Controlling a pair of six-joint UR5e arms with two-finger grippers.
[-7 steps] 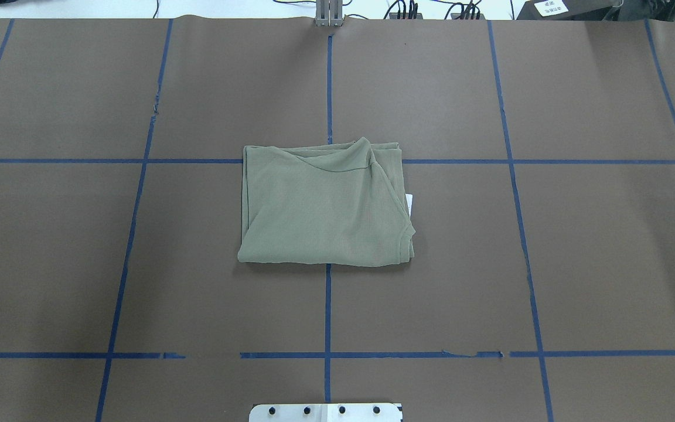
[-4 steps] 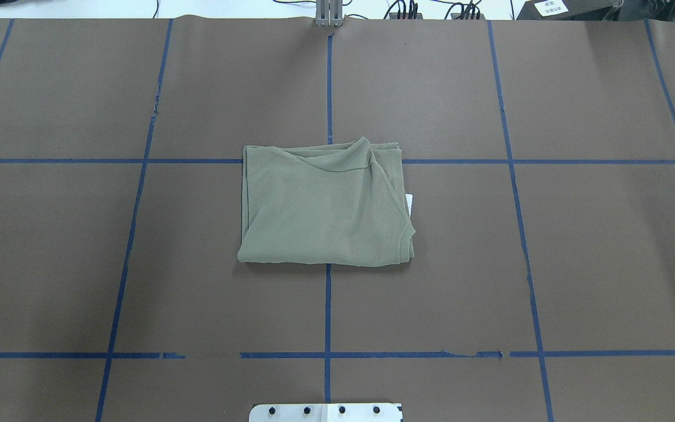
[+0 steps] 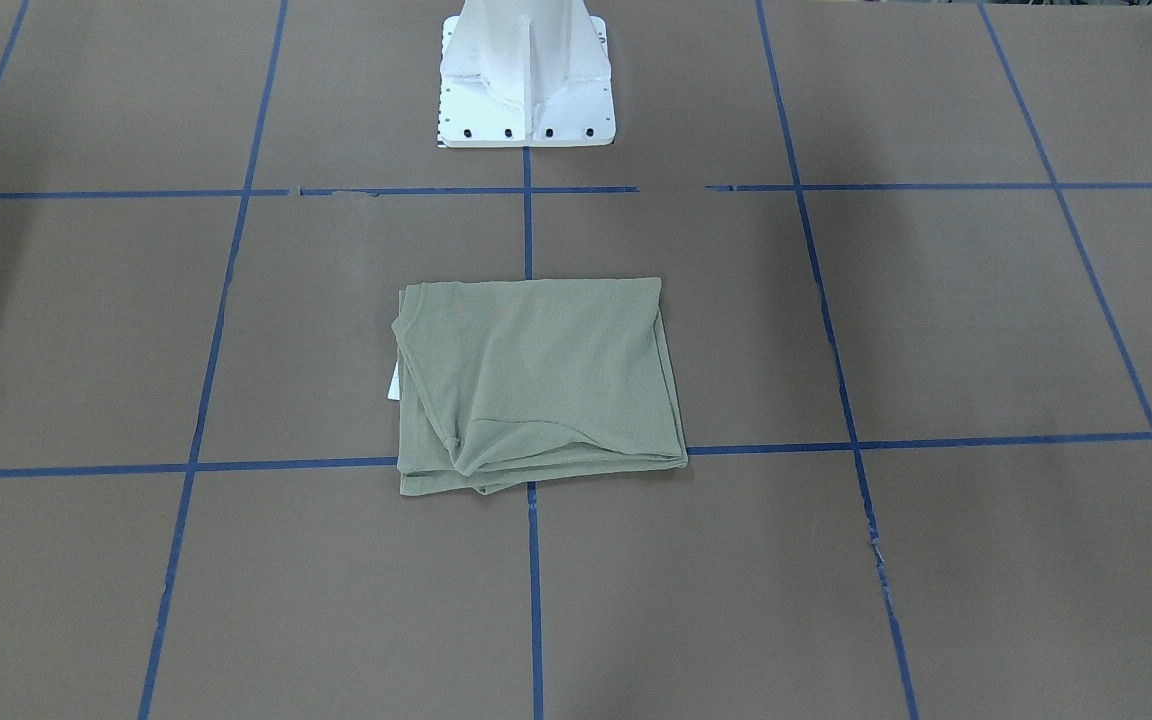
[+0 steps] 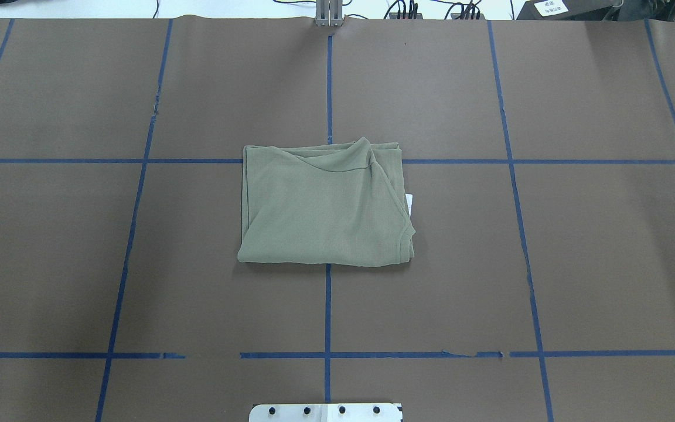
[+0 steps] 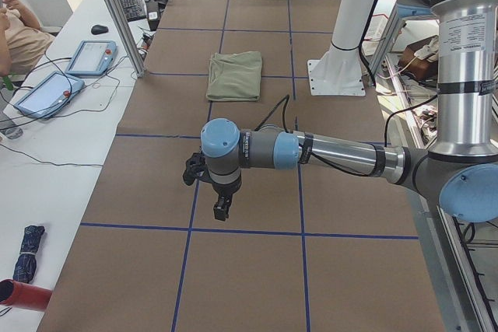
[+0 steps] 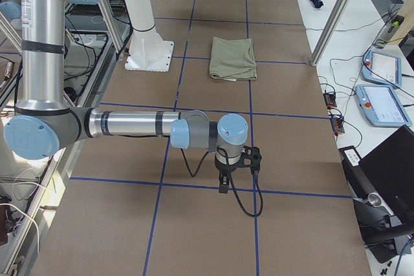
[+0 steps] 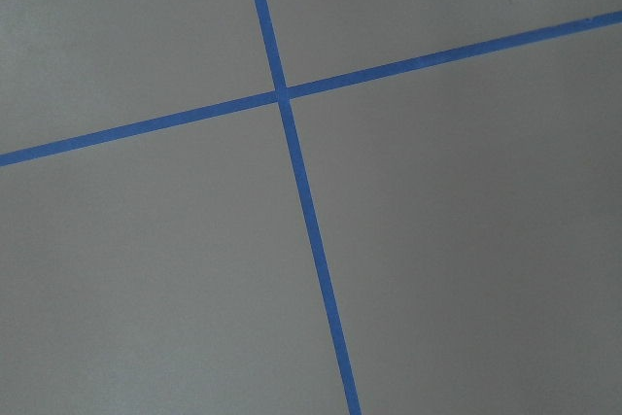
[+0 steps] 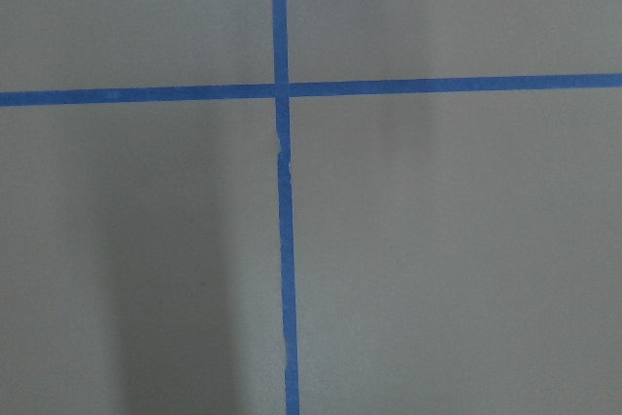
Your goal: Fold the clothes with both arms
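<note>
The sage-green shirt (image 4: 326, 205) lies folded into a flat rectangle at the middle of the brown table, also seen in the front view (image 3: 536, 385). Its white tag (image 4: 409, 203) pokes out at one side edge. Neither arm touches it. The left gripper (image 5: 222, 207) hangs well above the table far from the shirt (image 5: 235, 75). The right gripper (image 6: 223, 185) hangs likewise at the opposite end, away from the shirt (image 6: 233, 58). Both show only in side views, so I cannot tell if they are open or shut. The wrist views show only bare paper and blue tape.
Blue tape lines (image 4: 327, 310) grid the brown table cover. The white pedestal base (image 3: 526, 80) stands behind the shirt. Side tables hold tablets (image 5: 89, 56), a laptop (image 6: 388, 172) and cables. A person (image 5: 19, 29) sits at the far left side table.
</note>
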